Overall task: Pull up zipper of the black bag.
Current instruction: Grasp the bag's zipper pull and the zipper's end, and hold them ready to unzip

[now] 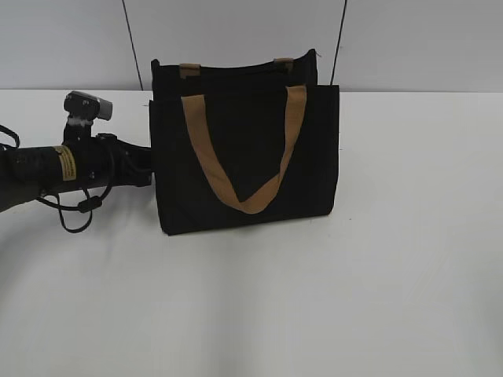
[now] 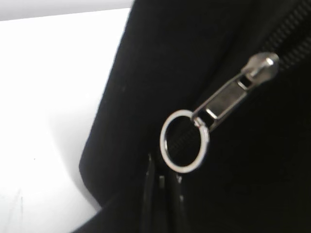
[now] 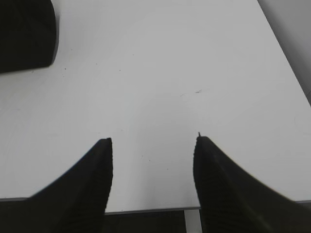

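Observation:
The black bag (image 1: 244,157) stands upright on the white table, a tan strap (image 1: 244,200) hanging down its front. My left arm (image 1: 78,163) reaches in from the left to the bag's left side, and the bag's edge hides its gripper there. In the left wrist view the silver zipper (image 2: 221,99) lies on the black zip line, its round ring (image 2: 184,148) toward me. My left gripper (image 2: 163,187) has its dark fingers close together, tips pinching the ring's lower edge. My right gripper (image 3: 153,141) is open and empty over bare table.
A corner of the bag (image 3: 24,34) shows at the top left of the right wrist view. The table's edge (image 3: 146,210) runs just below the right fingers. A grey wall (image 1: 63,39) stands behind the table.

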You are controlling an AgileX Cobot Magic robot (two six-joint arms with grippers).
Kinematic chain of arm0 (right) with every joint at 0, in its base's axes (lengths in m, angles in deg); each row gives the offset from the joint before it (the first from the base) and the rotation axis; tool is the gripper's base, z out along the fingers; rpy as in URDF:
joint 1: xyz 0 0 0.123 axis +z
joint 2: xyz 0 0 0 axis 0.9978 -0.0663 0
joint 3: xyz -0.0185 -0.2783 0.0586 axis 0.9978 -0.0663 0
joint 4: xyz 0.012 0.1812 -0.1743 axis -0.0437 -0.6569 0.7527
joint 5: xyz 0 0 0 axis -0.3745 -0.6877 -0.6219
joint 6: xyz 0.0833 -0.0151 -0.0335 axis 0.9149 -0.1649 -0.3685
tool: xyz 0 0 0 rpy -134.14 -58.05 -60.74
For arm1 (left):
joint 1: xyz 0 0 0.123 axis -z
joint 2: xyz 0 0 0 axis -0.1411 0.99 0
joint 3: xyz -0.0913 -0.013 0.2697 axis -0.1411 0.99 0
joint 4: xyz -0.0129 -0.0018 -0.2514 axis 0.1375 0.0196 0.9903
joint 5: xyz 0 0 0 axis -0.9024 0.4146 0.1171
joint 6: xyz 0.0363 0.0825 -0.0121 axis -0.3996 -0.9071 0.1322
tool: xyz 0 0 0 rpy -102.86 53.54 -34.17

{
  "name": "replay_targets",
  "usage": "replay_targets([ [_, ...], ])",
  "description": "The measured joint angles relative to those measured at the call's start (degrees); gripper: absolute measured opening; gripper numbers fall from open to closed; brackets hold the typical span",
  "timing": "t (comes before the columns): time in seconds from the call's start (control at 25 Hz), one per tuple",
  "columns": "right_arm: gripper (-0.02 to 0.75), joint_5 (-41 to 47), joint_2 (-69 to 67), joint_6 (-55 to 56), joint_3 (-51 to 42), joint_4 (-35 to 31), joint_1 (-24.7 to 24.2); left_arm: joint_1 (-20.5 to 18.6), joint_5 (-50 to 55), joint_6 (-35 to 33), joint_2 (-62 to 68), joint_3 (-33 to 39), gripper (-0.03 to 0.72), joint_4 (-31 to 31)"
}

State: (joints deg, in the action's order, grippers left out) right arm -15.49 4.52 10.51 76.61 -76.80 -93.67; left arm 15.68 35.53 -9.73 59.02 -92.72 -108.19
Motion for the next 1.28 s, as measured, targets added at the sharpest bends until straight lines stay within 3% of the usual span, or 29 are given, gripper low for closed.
replay_targets([
  [0.28,0.409,0.00,0.00,0.00,0.00,0.00,0.00,0.00,4.55,0.00,-4.07,0.00,0.019,-2.50],
  [0.8,0.409,0.00,0.00,0.00,0.00,0.00,0.00,0.29,15.78,0.79,-24.84,0.05,0.018,-7.85],
  [1.28,0.409,0.00,0.00,0.00,0.00,0.00,0.00,7.43,20.85,0.91,-34.68,0.05,0.018,-8.98],
])
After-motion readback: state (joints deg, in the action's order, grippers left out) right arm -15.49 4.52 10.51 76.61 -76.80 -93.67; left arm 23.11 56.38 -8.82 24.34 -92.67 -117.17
